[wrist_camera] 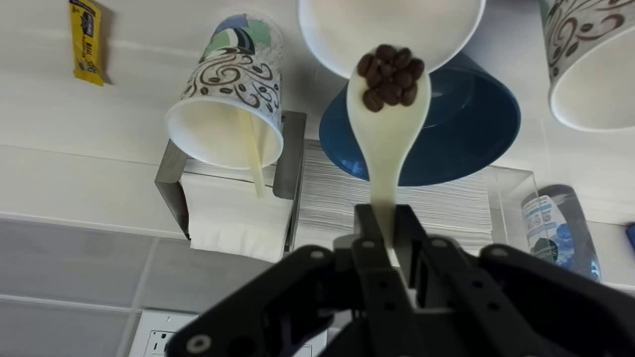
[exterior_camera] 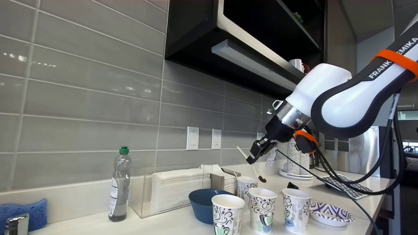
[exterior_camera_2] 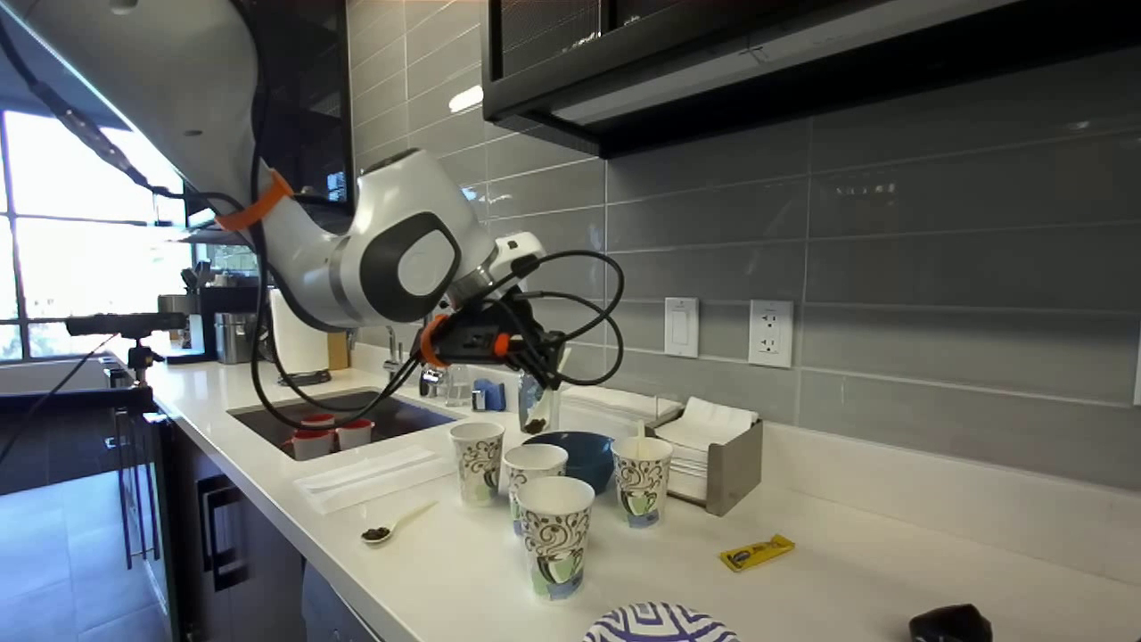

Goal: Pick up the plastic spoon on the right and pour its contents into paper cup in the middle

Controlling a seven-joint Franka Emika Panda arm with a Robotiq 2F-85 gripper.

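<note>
My gripper (exterior_camera: 250, 159) is shut on the handle of a cream plastic spoon (wrist_camera: 387, 144); it also shows in an exterior view (exterior_camera_2: 551, 379). Dark coffee beans (wrist_camera: 391, 74) lie in the spoon's bowl. The spoon is held in the air above the cups, its bowl lower than its handle. The middle paper cup (exterior_camera: 263, 209), white with a swirl print, stands upright in a row of three and also shows in an exterior view (exterior_camera_2: 536, 460). In the wrist view the spoon's bowl overlaps a cup's rim (wrist_camera: 327, 29), apparently the middle cup; the height gap is unclear.
Paper cups (exterior_camera: 228, 212) (exterior_camera: 296, 210) flank the middle one. A similar cup with a stirrer (exterior_camera_2: 640, 481) stands by the napkin holder (exterior_camera_2: 735, 468). A dark blue bowl (exterior_camera: 204, 204) sits behind the row. A second spoon with beans (exterior_camera_2: 392, 528) and a patterned bowl (exterior_camera: 329, 215) lie nearby.
</note>
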